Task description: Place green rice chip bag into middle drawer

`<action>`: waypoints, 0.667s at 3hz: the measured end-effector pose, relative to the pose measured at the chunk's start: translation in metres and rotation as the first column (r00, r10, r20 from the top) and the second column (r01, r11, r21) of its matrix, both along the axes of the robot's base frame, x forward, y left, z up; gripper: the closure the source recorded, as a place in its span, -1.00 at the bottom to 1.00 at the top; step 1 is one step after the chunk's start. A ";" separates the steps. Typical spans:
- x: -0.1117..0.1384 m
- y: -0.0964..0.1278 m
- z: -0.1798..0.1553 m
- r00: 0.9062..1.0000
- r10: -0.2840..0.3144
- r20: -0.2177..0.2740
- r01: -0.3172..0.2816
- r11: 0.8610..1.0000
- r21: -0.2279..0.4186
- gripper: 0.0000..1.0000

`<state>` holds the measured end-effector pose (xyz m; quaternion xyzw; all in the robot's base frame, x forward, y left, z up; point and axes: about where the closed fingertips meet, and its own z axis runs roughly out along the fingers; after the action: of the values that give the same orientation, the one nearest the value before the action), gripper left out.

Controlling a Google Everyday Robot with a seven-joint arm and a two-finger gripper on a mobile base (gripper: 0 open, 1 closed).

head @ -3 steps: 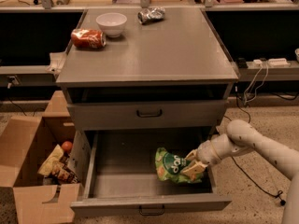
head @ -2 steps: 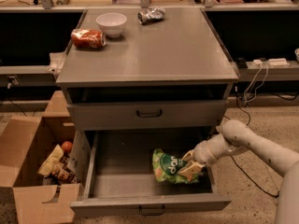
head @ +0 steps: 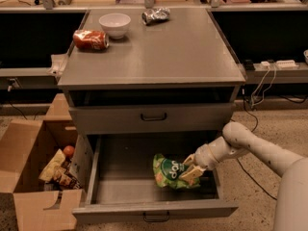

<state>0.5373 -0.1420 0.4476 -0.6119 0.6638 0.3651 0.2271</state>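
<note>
The green rice chip bag (head: 168,171) lies inside the pulled-out middle drawer (head: 154,211), toward its right half, resting on the drawer floor. My gripper (head: 191,170) reaches in from the right on the white arm (head: 250,146) and its fingers are opening at the bag's right edge. The matching grey drawer above (head: 153,116) is shut.
On the cabinet top (head: 159,52) sit a white bowl (head: 114,24), a red-orange can (head: 90,39) on its side and a crumpled silver foil bag (head: 155,15). An open cardboard box (head: 33,172) with snacks stands on the floor left of the drawer. Cables lie at the right.
The gripper and the bag have shifted slightly left and deeper into the drawer; the bag sits lower on the drawer floor.
</note>
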 end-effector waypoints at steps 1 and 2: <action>0.001 0.002 -0.001 1.000 0.004 -0.001 -0.004 1.000 0.002 -0.28; 0.001 0.005 0.003 1.000 0.006 0.008 -0.007 1.000 0.013 -0.90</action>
<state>0.5381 -0.1372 0.4505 -0.6139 0.6585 0.3679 0.2327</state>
